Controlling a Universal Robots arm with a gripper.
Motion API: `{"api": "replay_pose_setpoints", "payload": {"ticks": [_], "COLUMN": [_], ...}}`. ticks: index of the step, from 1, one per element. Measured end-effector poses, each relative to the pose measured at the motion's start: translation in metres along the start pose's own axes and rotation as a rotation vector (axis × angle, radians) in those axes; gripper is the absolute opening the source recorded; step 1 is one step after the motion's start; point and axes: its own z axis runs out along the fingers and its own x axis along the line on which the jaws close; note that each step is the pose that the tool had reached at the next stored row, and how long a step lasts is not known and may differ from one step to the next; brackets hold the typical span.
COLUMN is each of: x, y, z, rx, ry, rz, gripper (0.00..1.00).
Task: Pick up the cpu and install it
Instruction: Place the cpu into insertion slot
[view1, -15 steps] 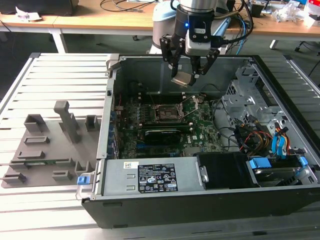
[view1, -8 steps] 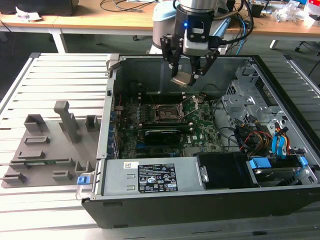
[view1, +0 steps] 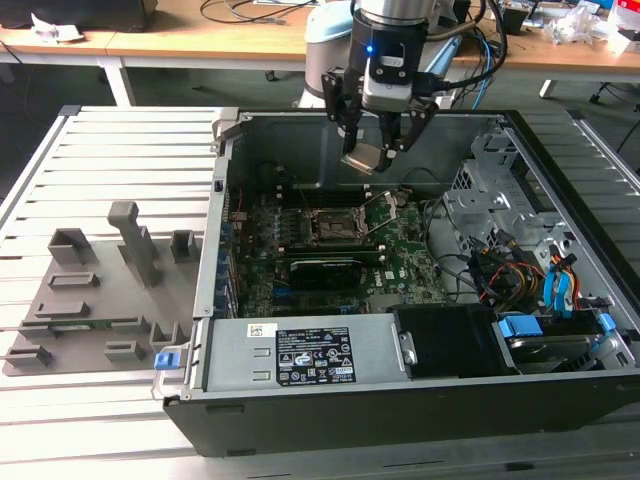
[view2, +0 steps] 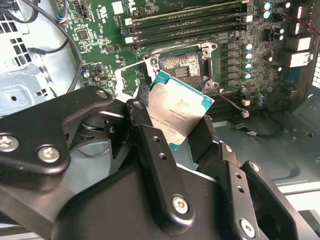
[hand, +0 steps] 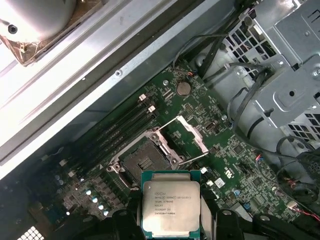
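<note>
A slatted aluminium bench carries a big black computer case, lying open on its side. On the exterior view's left, a grey moulded parts holder sits beside it. Inside the case lies the green motherboard. On it is the dark square metal-framed socket, its wire-and-steel retention frame swung up and open, so the seat is bare.

The black two-fingered gripper hangs above the board, over the far part of the case. It is closed on the cpu, a small flat square chip with a silvery metal top and a thin green rim. The fingers press on two opposite edges. The cpu is in the air, clear of the socket and tilted in the second wrist view.

To my eye the chip is light and stiff, but its smooth lid looks slippery and its underside surely delicate. The edges are the sound place to hold it, as here, and never the faces.
</note>
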Motion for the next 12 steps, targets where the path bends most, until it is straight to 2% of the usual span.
{"api": "replay_pose_setpoints", "payload": {"ticks": [12], "x": [0.0], "y": [0.0], "z": [0.0002], "rx": [0.0046], "ry": [-0.001], "rz": [0.072], "gripper": [0.55]}}
